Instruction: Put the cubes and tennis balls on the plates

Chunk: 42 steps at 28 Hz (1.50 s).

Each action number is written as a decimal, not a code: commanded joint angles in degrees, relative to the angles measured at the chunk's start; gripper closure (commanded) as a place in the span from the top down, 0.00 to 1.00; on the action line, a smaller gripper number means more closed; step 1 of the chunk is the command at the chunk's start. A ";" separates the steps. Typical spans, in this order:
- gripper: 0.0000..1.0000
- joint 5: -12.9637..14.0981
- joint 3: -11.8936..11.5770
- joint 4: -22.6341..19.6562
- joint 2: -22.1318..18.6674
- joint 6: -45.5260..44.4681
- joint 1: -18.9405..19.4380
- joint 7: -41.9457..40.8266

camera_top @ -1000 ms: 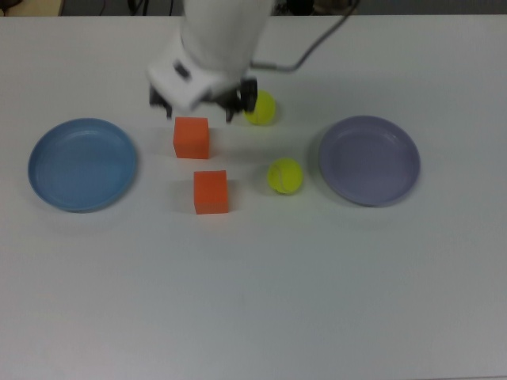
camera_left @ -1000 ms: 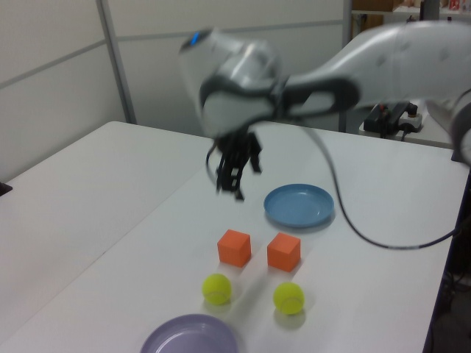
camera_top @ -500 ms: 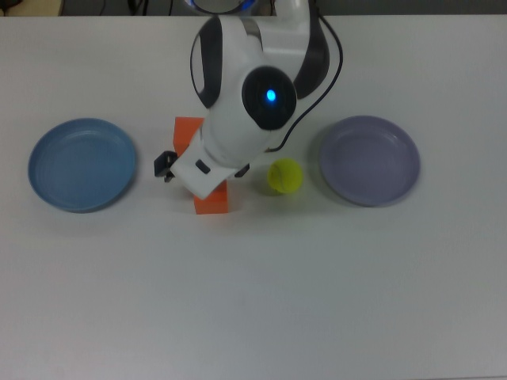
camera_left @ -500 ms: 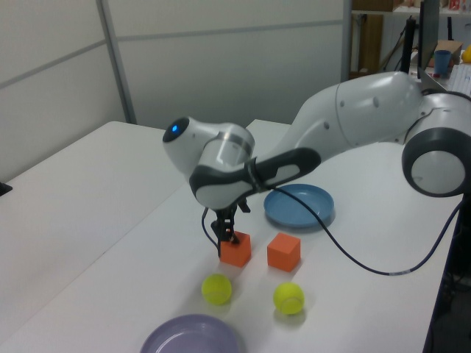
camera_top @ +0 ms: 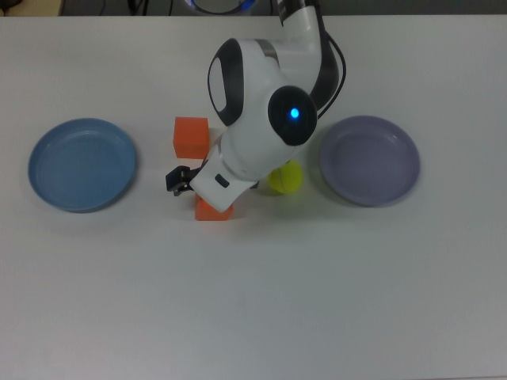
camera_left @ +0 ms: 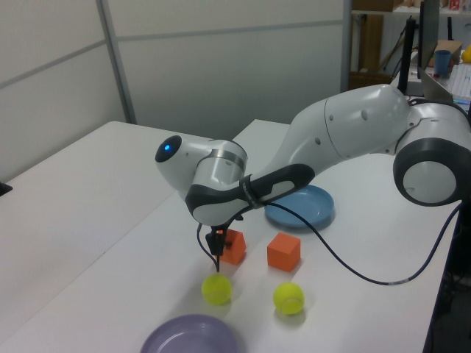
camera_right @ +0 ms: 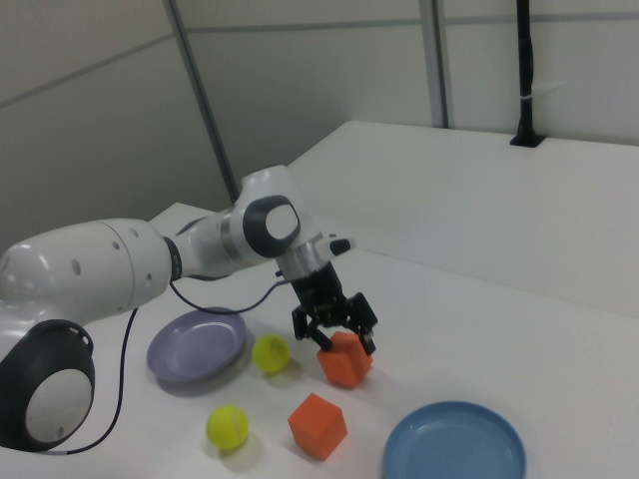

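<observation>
- The end effector [camera_right: 336, 332] is lowered over one orange cube [camera_right: 345, 361], its fingers spread and straddling the cube's upper part. Whether the pads press the faces cannot be confirmed; the right view shows the fingers apart and the cube sitting on the surface [camera_top: 317, 301], so the grasp is judged not yet completed.
- In the top view this cube [camera_top: 212, 210] is mostly hidden under the wrist; only its lower edge shows.
- The second orange cube [camera_top: 191, 137] rests on the surface just beside the arm, toward the top view's upper left. It lies on no plate.
- One tennis ball [camera_top: 287, 178] lies close to the arm on the top view's right, between the covered cube and the lavender plate [camera_top: 369, 161]. It is near the plate but not on it.
- The other tennis ball [camera_left: 289, 298] is visible in the left view and the right view, also on the bare surface; the arm hides it in the top view.
- The blue plate [camera_top: 82, 164] sits well apart at the top view's left and holds nothing. The lavender plate likewise holds nothing.
- Progress judgement: no item is placed. All four objects remain to be moved; the step in hand appears to be the first pickup.
</observation>
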 commanded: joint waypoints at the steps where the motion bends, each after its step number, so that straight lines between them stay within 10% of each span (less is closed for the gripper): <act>1: 1.00 4.79 0.20 -0.69 -6.86 -1.30 -0.07 -3.87; 7: 1.00 7.08 -0.06 -0.60 -9.42 -5.53 0.02 -7.14; 42: 1.00 0.24 0.29 -3.59 -0.98 2.20 1.95 -0.90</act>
